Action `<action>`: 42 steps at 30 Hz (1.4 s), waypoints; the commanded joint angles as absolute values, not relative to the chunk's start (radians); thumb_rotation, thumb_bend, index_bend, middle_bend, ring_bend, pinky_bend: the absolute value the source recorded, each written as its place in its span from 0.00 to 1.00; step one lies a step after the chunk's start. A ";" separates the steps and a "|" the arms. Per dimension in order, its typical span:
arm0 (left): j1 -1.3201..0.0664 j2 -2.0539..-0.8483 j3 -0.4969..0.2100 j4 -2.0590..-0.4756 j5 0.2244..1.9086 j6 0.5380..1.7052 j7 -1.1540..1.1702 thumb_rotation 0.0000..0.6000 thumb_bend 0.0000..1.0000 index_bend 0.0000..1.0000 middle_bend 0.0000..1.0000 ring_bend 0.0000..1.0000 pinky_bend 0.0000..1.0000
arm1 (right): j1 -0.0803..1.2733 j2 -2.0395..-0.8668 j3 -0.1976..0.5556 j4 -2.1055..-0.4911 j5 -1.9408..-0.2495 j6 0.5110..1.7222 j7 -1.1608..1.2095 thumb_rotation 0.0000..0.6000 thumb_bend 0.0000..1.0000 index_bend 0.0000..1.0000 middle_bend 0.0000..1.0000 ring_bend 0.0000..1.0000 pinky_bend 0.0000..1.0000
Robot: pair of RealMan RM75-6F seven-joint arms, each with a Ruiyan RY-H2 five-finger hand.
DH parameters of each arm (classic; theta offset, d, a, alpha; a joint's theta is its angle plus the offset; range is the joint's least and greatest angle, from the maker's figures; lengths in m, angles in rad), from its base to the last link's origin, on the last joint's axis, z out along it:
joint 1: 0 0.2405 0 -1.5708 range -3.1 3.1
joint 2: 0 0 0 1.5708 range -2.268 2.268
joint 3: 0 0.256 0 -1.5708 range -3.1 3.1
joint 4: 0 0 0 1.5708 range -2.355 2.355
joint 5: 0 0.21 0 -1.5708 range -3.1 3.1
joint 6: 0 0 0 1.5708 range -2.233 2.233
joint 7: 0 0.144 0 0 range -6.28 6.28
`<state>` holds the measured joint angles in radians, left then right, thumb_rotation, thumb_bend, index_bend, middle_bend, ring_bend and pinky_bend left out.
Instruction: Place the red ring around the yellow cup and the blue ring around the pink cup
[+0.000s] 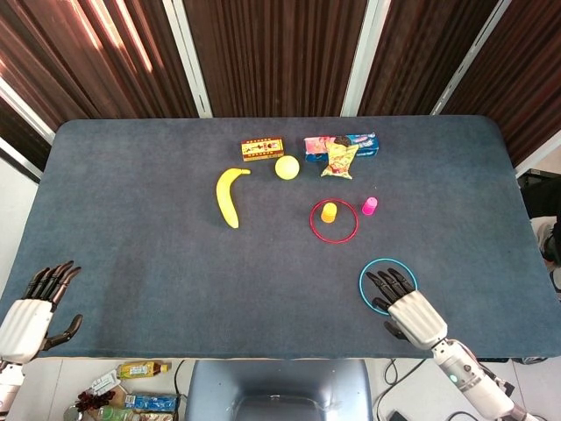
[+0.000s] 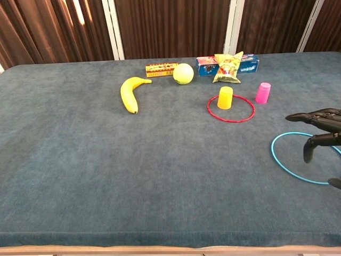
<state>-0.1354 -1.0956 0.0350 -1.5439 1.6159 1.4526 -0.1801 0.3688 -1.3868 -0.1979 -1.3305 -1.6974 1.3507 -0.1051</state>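
1. Red ring lies flat around yellow cup; pink cup just outside it.
2. Blue ring flat on tabletop, away from pink cup.
3. Right robot hand spread, empty, fingertips over blue ring.
4. Left robot hand spread, empty, at near-left tabletop edge.

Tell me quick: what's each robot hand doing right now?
Left robot hand: open, holding nothing.
Right robot hand: open, empty, over the blue ring.
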 commanded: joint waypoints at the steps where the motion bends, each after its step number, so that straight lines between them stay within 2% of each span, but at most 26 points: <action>1: -0.136 -1.094 0.036 -1.546 1.616 1.451 -0.179 1.00 0.40 0.02 0.00 0.00 0.06 | 0.341 -1.427 -0.198 -1.253 -1.693 1.353 -0.034 1.00 0.40 0.56 0.00 0.00 0.00; 6: -0.136 -1.094 0.037 -1.547 1.617 1.451 -0.179 1.00 0.41 0.02 0.00 0.00 0.06 | 0.331 -1.446 -0.195 -1.207 -1.699 1.363 -0.006 1.00 0.40 0.60 0.00 0.00 0.00; 17: -0.138 -1.092 0.036 -1.548 1.610 1.444 -0.177 1.00 0.42 0.03 0.00 0.00 0.06 | 0.294 -1.526 -0.154 -0.987 -1.643 1.318 0.081 1.00 0.41 0.63 0.01 0.00 0.00; 22: -0.139 -1.095 0.034 -1.548 1.606 1.439 -0.169 1.00 0.42 0.02 0.00 0.00 0.06 | 0.298 -1.543 -0.142 -0.940 -1.642 1.302 0.121 1.00 0.46 0.65 0.01 0.00 0.00; 42: -0.142 -1.097 0.030 -1.548 1.599 1.435 -0.162 1.00 0.42 0.02 0.00 0.00 0.06 | 0.300 -1.565 -0.138 -0.905 -1.667 1.280 0.167 1.00 0.48 0.68 0.01 0.00 0.00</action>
